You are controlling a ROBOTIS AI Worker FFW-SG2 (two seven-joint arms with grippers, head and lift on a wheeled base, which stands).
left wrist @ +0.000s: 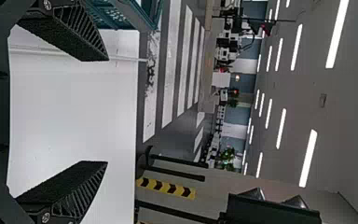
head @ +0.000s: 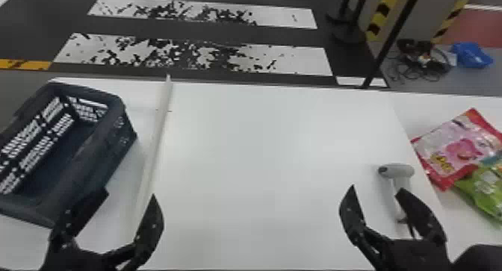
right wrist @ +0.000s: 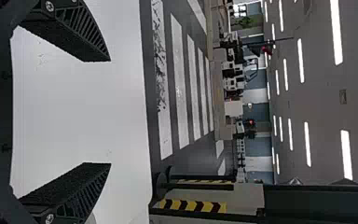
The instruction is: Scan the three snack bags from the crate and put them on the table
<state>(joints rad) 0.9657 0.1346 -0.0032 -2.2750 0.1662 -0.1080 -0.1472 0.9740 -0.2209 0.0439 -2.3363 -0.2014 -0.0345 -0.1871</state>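
In the head view my left gripper [head: 130, 195] stands open in front of the crate [head: 129, 139]'s near right corner, and my right gripper [head: 375, 190] is open by the grey scanner [head: 396, 171], one finger in front of its handle. Of the snack bags, a pink-and-red one [head: 459, 147] lies on the table [head: 261, 147] at the far right, with a green one [head: 485, 188] overlapping its near edge. The crate's visible floor is bare. The left wrist view has my left gripper [left wrist: 107, 112] with nothing between its fingers; likewise my right gripper [right wrist: 110, 112] in the right wrist view.
A raised white strip [head: 158, 132] runs front to back between the crate and the table's middle. Beyond the table's far edge are a black post [head: 392, 39], striped barriers and a blue item [head: 472, 55] on the floor.
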